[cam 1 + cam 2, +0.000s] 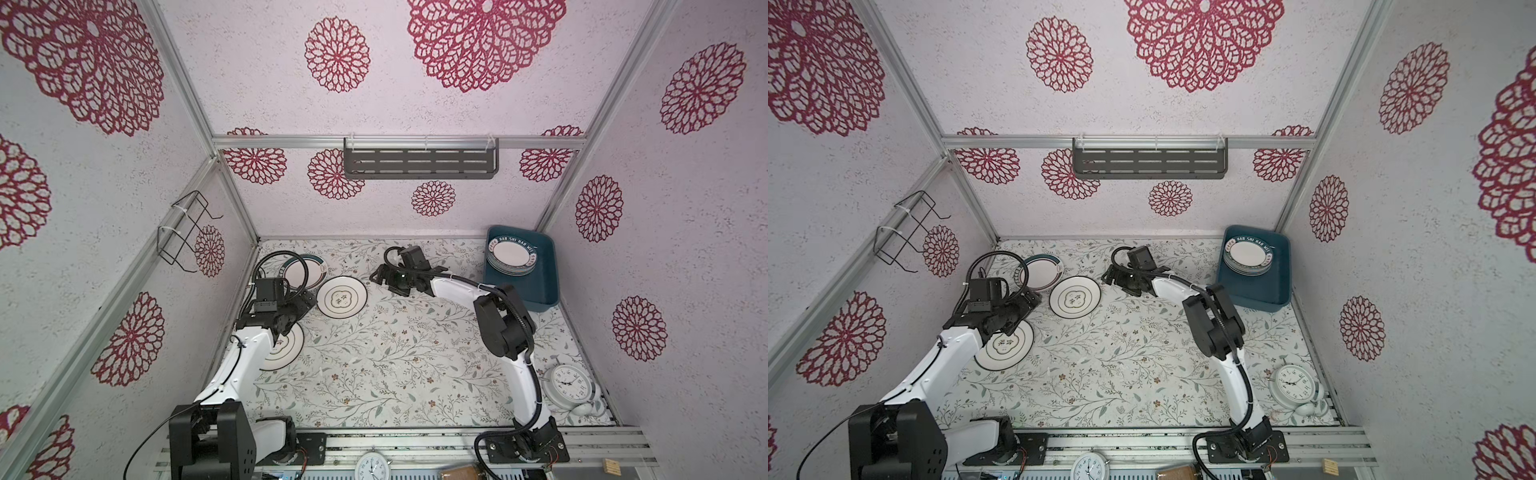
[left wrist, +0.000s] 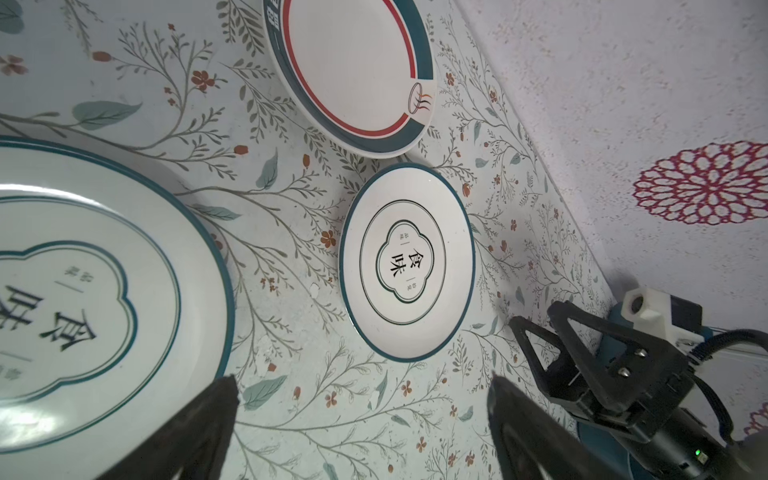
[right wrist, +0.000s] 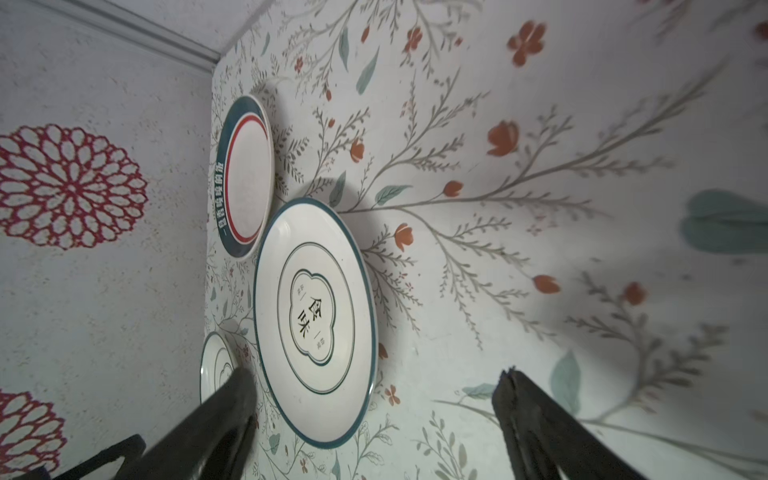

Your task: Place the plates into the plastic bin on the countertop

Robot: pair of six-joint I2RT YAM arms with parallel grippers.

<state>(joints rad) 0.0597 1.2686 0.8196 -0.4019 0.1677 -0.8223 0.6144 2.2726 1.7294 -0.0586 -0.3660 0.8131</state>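
Hovering with our right gripper [image 1: 380,277] wide and empty near the clover plate [image 1: 341,297] on the countertop [image 1: 395,365], and our left gripper [image 1: 306,302] equally wide nearby, we judge the pick is in hand: next we must pinch its rim and carry it to the plastic bin [image 1: 540,291].

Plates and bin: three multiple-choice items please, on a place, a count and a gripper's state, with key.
1. Where is the plate stack? A on the shelf; B in the plastic bin; C beside the clock.
2. How many plates lie loose on the countertop? A one; B three; C five.
3. The right gripper is: A open, empty; B shut on a plate; C shut, empty.
Key: B, it sits at the bin's far end; B, one red-ringed plate and two clover plates; A, jaws wide apart, holding nothing.
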